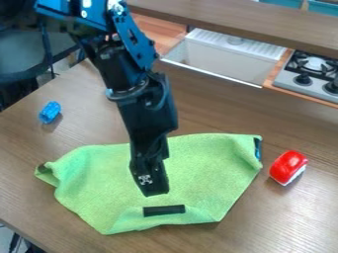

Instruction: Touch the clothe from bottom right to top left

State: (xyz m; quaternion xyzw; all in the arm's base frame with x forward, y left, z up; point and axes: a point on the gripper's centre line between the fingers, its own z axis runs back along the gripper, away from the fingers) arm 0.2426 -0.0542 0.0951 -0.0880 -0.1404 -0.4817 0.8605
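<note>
Hanging down from the upper left, the black gripper [153, 185] is over the middle of the green cloth [96, 180]. Opening and grip: I cannot tell how far apart it stands, whether it has hold of anything, or whether it touches the fabric. Cloth: spread with creases on the wooden table [290, 217], left corner turned up, black strip [163, 210] near its lower edge. Red toy car [287, 165] just beside it, on the right.

Green cloth [198, 173] with a soft, rough, matt nap on a smooth wood-grain surface [297, 217] with a slight sheen; glossy red plastic-looking toy car [287, 164]; white sink [224, 59], smooth.
</note>
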